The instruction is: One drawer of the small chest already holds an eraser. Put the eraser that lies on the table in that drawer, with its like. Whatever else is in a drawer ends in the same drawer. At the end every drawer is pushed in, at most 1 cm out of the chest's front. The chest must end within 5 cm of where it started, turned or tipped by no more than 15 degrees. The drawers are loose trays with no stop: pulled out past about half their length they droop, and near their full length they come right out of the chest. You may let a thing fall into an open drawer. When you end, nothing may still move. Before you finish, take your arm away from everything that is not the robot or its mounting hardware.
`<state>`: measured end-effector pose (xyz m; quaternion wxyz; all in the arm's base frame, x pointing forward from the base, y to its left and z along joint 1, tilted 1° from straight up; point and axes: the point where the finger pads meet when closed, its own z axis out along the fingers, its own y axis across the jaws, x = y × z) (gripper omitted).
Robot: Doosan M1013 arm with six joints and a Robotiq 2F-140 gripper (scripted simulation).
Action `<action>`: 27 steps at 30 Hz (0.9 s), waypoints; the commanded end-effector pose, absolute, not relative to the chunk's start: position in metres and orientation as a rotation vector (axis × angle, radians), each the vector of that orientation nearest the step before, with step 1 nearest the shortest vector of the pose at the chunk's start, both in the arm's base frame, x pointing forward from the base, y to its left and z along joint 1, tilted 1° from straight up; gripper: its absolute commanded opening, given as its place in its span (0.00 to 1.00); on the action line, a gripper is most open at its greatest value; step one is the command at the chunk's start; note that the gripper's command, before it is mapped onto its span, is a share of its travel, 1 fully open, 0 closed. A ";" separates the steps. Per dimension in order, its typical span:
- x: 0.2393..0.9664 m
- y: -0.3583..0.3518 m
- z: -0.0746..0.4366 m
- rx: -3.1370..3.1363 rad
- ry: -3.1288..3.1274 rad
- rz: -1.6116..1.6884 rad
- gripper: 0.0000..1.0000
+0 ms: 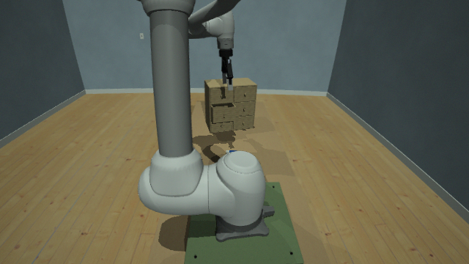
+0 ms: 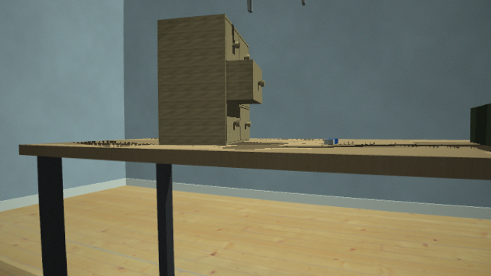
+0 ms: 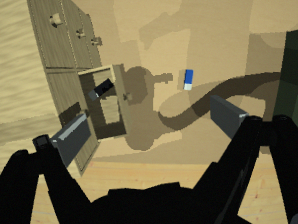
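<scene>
The small wooden chest [image 1: 207, 106] [image 2: 192, 80] stands upright on the table. Its middle drawer in the left column in the top view [image 1: 223, 114] [image 2: 240, 81] [image 3: 123, 107] is pulled part way out and looks level. A dark block with a grey end [image 3: 102, 89] lies inside that drawer, near its wall. The blue and white eraser [image 1: 232, 151] [image 2: 331, 141] [image 3: 188, 79] lies on the table, out in front of the chest. My gripper [image 1: 227, 83] [image 2: 277, 7] [image 3: 148, 115] is open and empty, above the chest's height and, in the exterior view, out beyond its front.
The other drawers look pushed in, with small knobs [image 1: 245, 94] [image 2: 236, 44] [image 3: 56, 20] sticking out. The table's edge [image 2: 307, 162] runs beside the chest. The green base [image 1: 283, 220] [image 2: 479, 124] [image 3: 290, 100] stands at the far side of the eraser from the chest.
</scene>
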<state>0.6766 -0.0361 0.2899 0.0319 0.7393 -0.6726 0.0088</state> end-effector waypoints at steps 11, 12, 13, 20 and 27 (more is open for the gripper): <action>0.663 -0.038 0.303 2.653 -1.595 0.021 1.00; 0.662 -0.038 0.304 2.678 -1.555 0.021 1.00; 0.661 -0.039 0.305 2.702 -1.515 0.021 1.00; 0.654 -0.040 0.312 2.851 -1.233 0.020 1.00; 0.649 -0.040 0.318 2.950 -0.993 0.019 1.00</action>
